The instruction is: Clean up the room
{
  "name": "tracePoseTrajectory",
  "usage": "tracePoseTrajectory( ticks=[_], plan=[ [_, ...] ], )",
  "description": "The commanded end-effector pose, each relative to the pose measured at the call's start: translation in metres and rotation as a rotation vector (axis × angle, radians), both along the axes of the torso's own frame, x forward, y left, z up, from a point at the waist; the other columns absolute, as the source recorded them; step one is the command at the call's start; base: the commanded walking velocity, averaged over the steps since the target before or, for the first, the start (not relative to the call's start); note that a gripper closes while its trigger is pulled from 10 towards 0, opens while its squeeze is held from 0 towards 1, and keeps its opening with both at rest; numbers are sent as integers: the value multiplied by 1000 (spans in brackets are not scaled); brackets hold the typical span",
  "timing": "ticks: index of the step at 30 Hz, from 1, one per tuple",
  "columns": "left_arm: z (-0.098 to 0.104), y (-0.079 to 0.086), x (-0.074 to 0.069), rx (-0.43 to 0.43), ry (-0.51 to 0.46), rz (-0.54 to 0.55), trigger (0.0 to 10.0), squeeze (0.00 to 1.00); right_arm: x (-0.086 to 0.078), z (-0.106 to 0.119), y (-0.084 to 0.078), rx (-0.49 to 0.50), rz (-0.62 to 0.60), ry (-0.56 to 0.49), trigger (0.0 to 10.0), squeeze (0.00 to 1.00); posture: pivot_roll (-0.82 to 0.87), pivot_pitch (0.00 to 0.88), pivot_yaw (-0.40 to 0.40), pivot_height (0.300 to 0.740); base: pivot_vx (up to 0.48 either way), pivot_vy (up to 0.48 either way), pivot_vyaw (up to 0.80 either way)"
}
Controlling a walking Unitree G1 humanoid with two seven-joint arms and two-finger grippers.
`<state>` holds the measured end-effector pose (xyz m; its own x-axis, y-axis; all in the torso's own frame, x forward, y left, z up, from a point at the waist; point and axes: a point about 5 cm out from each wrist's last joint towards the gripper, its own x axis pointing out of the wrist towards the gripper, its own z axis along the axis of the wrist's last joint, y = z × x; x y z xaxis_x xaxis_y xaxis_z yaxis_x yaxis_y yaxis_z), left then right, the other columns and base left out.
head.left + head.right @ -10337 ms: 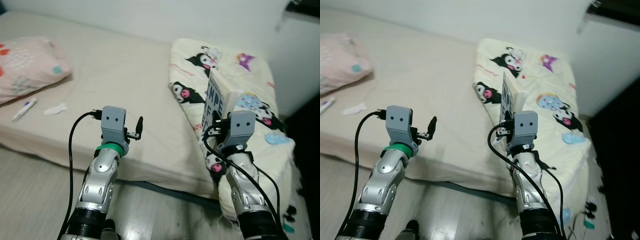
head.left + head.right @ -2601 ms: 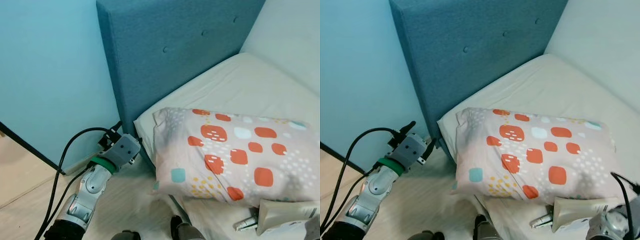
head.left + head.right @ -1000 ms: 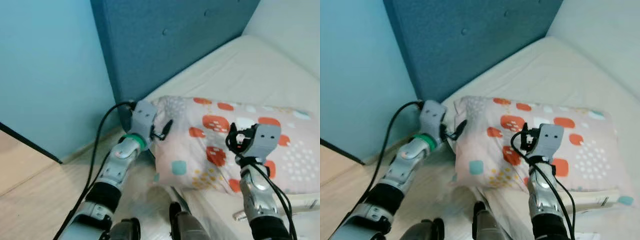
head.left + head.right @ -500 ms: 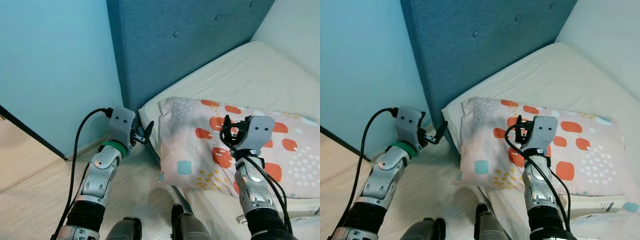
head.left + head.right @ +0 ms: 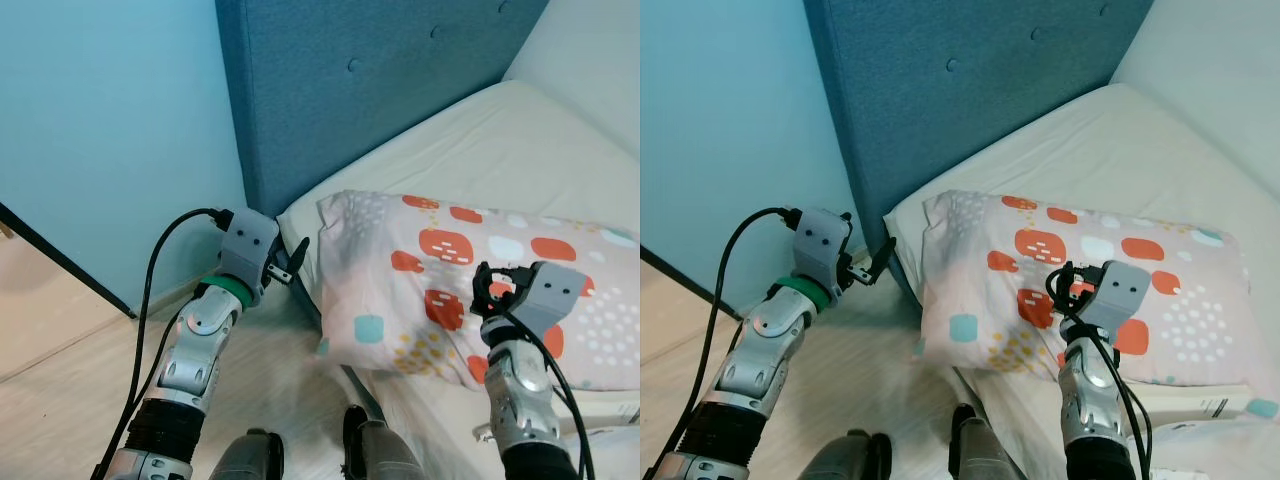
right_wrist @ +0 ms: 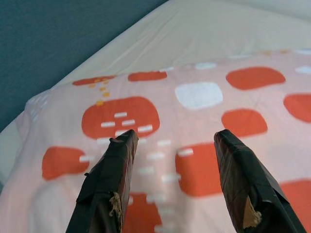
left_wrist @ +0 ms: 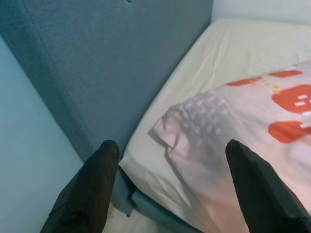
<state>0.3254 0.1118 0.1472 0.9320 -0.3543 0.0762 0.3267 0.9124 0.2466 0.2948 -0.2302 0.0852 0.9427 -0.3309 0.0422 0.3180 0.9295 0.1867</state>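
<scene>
Two grippers are spread wide and hold nothing. On the left, the left gripper [image 5: 293, 262] waits by the blue headboard [image 5: 380, 90]. The right gripper [image 5: 1072, 285] hovers over the spotted pillow [image 5: 480, 280], which hangs off the bed [image 5: 500, 150] corner, probably ready to grab it.

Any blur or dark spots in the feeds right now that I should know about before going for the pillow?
Eye views: evenly lit and sharp, with slight smear on the floor by the pillow. Left wrist view: dim and soft, left gripper fingers dark. Right wrist view: bright, pillow pattern fairly clear around the right gripper.
</scene>
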Motion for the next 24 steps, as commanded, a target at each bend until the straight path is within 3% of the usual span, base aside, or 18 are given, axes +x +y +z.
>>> tracePoseTrajectory(
  ticks=[1,8,11,18,24],
  plan=[
    [-10,-2,-5,9,38,-8,10000,0,-7,-7,-4,15,-21,27,10000,0,-8,183,11,647,0,0,0],
    [-12,-4,-6,18,37,-11,10000,0,-16,-14,0,49,-25,54,10000,0,-10,187,13,627,0,0,0],
    [-14,-3,-7,25,44,-7,10000,0,-30,-28,3,134,-60,98,10000,0,-7,191,15,622,0,0,0],
    [-16,-3,-8,34,52,-7,10000,0,-45,-42,4,298,-102,143,10000,0,-10,196,14,622,0,0,0],
    [-18,-3,-8,36,56,-8,10000,0,-59,-46,-4,453,-160,98,10000,0,-16,202,15,622,0,0,0]
  ],
)
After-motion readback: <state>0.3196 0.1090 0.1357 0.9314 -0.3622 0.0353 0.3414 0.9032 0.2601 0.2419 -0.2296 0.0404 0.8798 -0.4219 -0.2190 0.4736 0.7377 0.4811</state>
